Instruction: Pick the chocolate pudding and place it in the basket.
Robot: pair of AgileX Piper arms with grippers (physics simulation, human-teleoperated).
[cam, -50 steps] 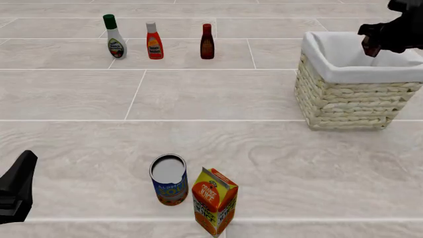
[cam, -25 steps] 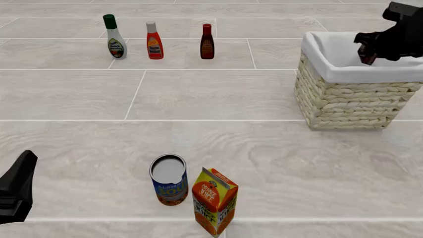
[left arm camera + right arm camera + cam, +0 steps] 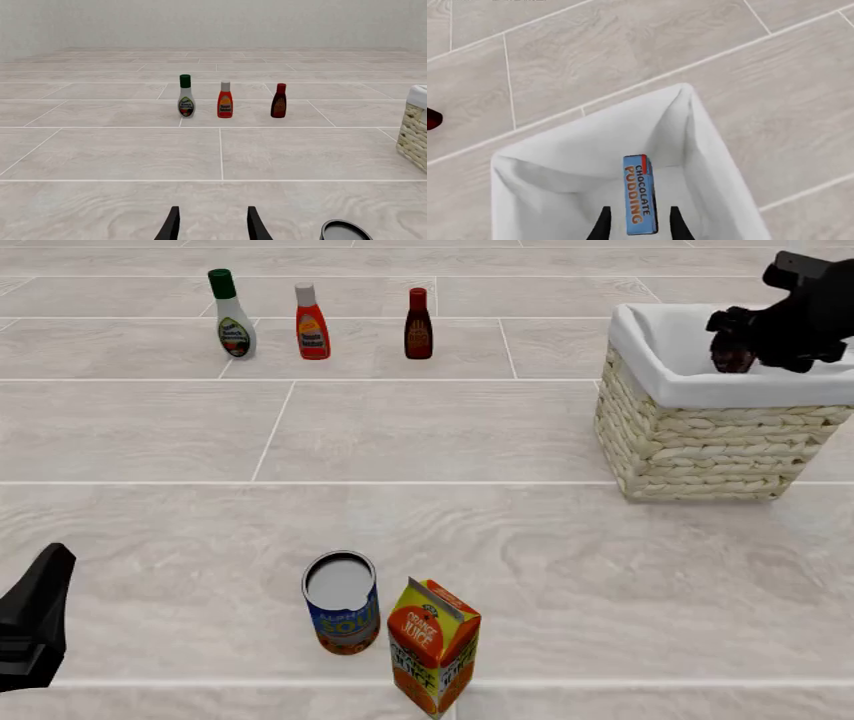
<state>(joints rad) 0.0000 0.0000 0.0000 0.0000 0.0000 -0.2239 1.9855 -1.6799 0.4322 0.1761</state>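
Note:
The chocolate pudding (image 3: 640,195), a small box with a blue edge and orange lettering, shows in the right wrist view inside the white lining of the basket (image 3: 560,165). It sits between my right gripper's fingers with a gap on each side. My right gripper (image 3: 639,209) is open and hangs over the basket (image 3: 707,440) at the far right. In the front view the right gripper (image 3: 731,348) mostly hides the box. My left gripper (image 3: 34,625) rests low at the near left, and the left wrist view shows the left gripper (image 3: 212,227) open and holding nothing.
Three bottles stand in a row at the back left: green-capped (image 3: 234,315), red (image 3: 312,323) and dark brown (image 3: 418,325). A blue can (image 3: 340,605) and an orange-yellow carton (image 3: 431,645) stand near the front middle. The basket's edge (image 3: 417,135) shows in the left wrist view.
My right gripper has shifted a little left above the basket, and the box now sits loose between its fingers. The left arm has not moved.

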